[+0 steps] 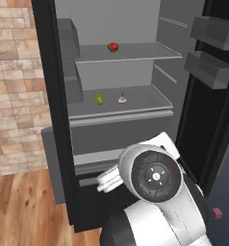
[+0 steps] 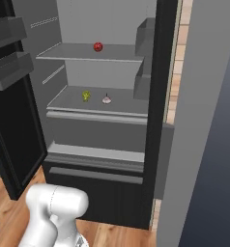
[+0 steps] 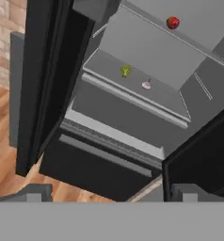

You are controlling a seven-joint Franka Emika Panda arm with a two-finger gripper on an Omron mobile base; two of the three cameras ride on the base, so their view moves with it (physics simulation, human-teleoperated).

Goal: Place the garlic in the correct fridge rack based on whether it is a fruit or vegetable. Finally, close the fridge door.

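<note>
Resting on the fridge rack [image 1: 135,103], the garlic [image 1: 122,99] sits upright near the rack's middle, pointed top up. In the right base view the same garlic [image 2: 106,99] lies just beside the green vegetable [image 2: 86,95], apart from it, with the vegetable toward 9 o'clock. In the left base view the green vegetable [image 1: 99,98] likewise stands at 9 o'clock of the garlic.

On the thinner upper shelf [image 1: 135,52], the red fruit [image 1: 113,46] sits alone, at roughly 12 o'clock above the garlic.

The fridge door [image 1: 217,110] stands open at 3 o'clock in the left base view, with grey bins [image 1: 208,69] on its inner face. In the right base view the fridge door [image 2: 13,144] shows at 9 o'clock.

The bottom drawer [image 2: 95,185], with its horizontal handle, lies below the rack at 6 o'clock and is closed.

The end effector [image 3: 109,193] has its fingers [image 3: 36,192] spread fully apart and holds nothing. It is well apart from the fridge rack [image 3: 132,94], outside the fridge and facing the open interior. In the hand view the garlic [image 3: 146,84] appears at about 12 o'clock of the end effector, and the red fruit [image 3: 172,22] at about 1 o'clock.

Wooden floor [image 1: 25,211] lies in front of the fridge, and a brick wall [image 1: 15,86] stands at 9 o'clock.
</note>
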